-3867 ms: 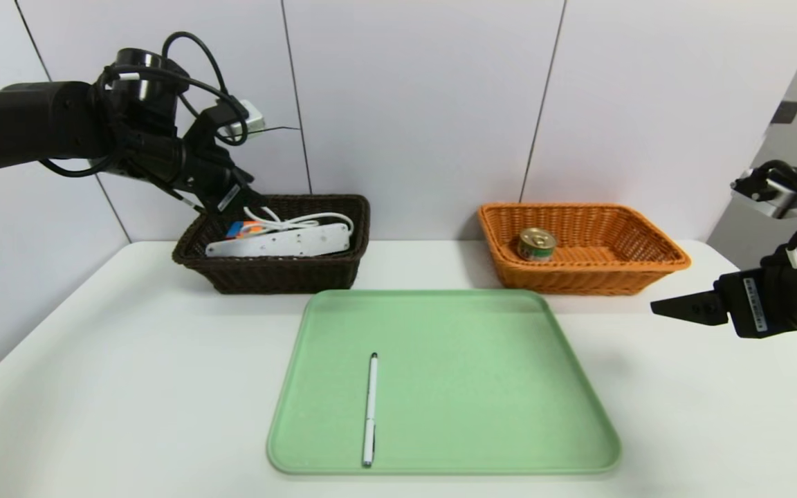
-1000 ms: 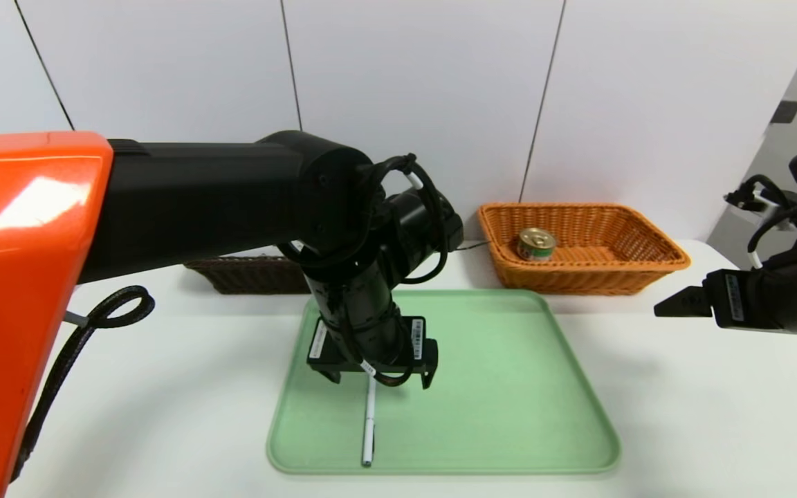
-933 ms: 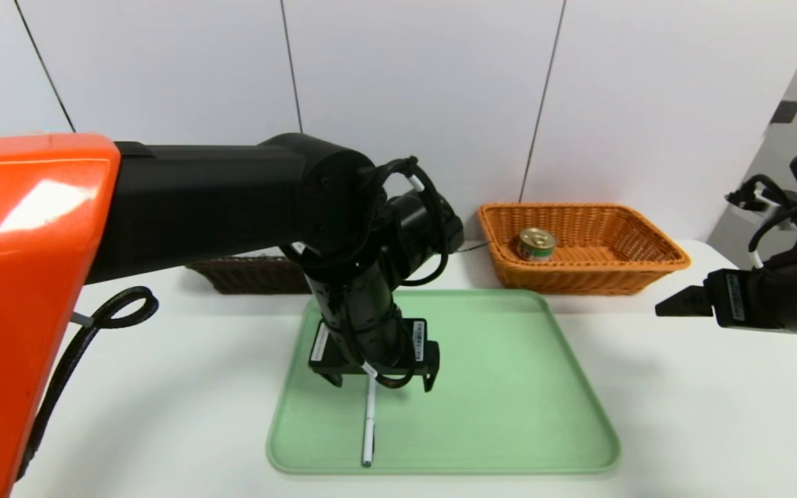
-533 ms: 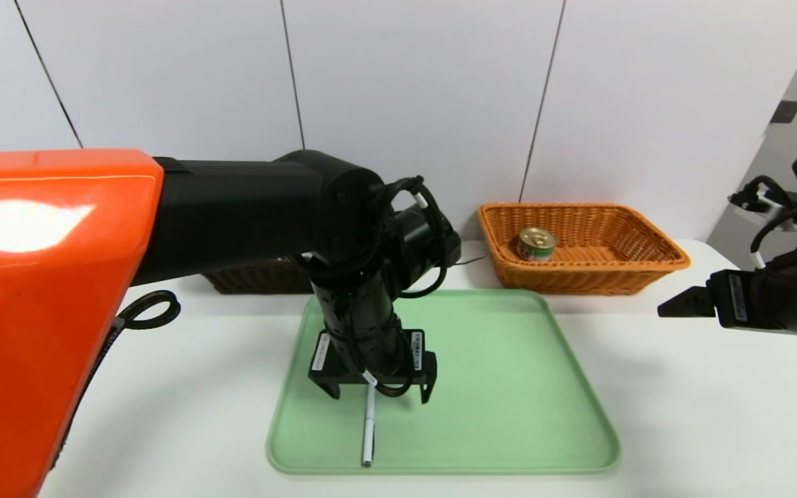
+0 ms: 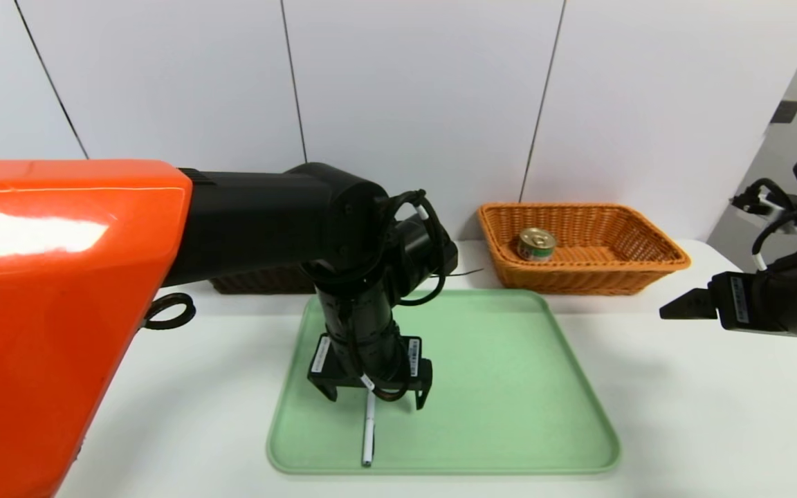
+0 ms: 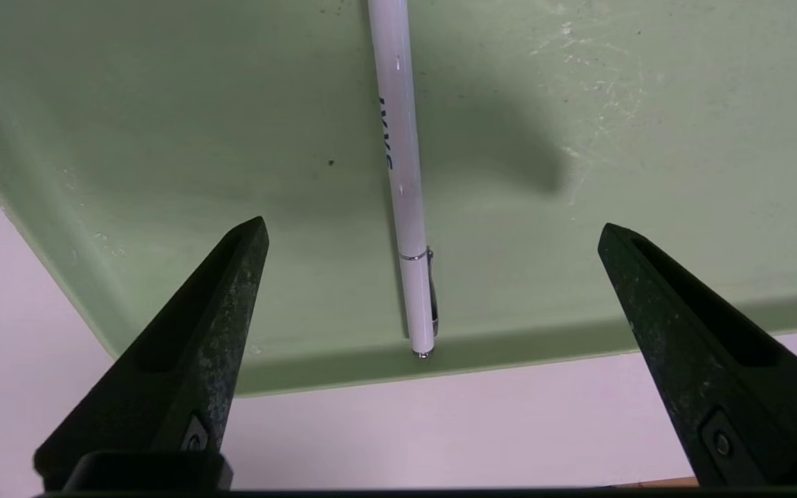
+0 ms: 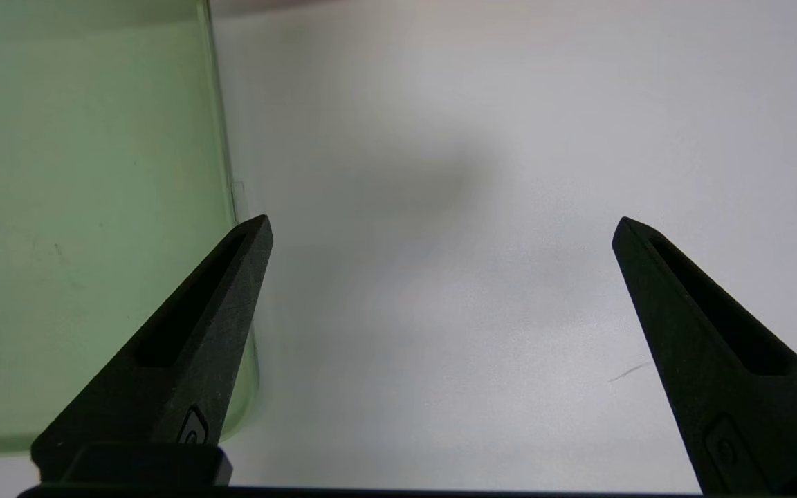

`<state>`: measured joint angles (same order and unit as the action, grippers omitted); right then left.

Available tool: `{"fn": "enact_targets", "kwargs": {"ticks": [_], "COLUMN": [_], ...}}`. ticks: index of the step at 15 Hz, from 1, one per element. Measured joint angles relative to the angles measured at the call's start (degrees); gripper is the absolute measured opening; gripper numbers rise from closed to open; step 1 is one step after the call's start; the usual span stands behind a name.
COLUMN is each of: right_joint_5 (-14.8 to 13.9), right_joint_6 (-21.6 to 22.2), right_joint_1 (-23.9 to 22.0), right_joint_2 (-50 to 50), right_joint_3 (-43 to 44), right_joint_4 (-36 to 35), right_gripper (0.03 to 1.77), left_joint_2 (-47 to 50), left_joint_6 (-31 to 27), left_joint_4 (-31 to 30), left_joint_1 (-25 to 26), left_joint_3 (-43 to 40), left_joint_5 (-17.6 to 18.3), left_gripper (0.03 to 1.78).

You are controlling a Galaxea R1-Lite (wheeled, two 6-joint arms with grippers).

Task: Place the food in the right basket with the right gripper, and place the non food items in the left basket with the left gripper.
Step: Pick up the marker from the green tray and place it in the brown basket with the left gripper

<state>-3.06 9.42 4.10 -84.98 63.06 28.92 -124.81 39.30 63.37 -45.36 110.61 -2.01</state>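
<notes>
A slim white pen, a non food item, lies lengthwise on the green tray, its capped end near the tray's front rim. My left gripper hangs open just above the pen's far half, one finger on each side, touching nothing. The food, a small tin can, sits in the orange right basket. Only a strip of the dark brown left basket shows behind my left arm. My right gripper stands open and empty over the table, right of the tray.
The tray fills the middle of the white table. My left arm with its orange shell blocks most of the left side. Both baskets stand along the back wall.
My left arm swung from the dark basket to the tray. Over the last second its open gripper sank lower and a little nearer over the pen. The right gripper barely moved.
</notes>
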Motion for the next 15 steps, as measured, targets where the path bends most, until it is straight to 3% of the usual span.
{"fn": "enact_targets", "kwargs": {"ticks": [15], "right_joint_5": [0.0], "right_joint_6": [-0.4], "right_joint_1": [-0.1], "right_joint_2": [-0.7], "right_joint_3": [0.1], "right_joint_4": [-0.1], "right_gripper": [1.7], "left_joint_2": [-2.7], "left_joint_6": [-2.5], "left_joint_4": [-0.3], "left_joint_1": [0.6], "left_joint_3": [0.6], "left_joint_5": [-2.2], "left_gripper": [1.69]}}
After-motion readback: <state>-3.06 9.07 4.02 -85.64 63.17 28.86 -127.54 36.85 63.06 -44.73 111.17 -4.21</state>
